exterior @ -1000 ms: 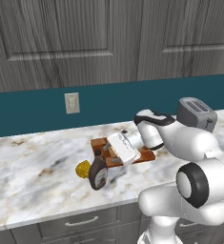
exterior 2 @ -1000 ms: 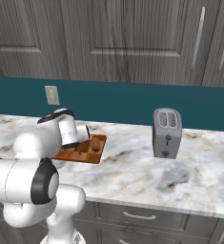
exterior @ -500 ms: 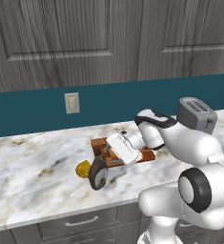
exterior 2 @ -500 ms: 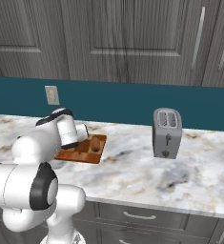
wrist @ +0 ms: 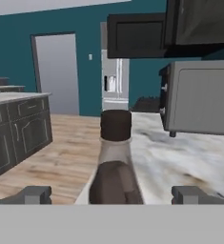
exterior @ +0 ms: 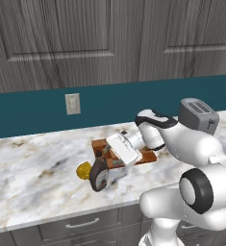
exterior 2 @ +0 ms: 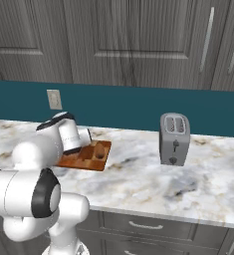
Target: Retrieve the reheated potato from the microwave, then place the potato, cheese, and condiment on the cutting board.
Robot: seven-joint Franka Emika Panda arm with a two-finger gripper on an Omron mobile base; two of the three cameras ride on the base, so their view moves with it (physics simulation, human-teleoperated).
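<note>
Marble counter (exterior: 32,163) unchanged since before: fingers (wrist: 32,194) still spread wide short of the condiment (wrist: 114,162), not gripping.

teal backsplash (exterior: 32,113), grey cabinets (exterior: 61,41), marble counter (exterior: 32,168)

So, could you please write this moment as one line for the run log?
tool: open, fingers short of condiment bottle | cheese: on counter, off cutting board | grasp: not yet closed

Even flat rendered light, soft faint shadows, no glare, hand view perhaps slightly blurred
</note>
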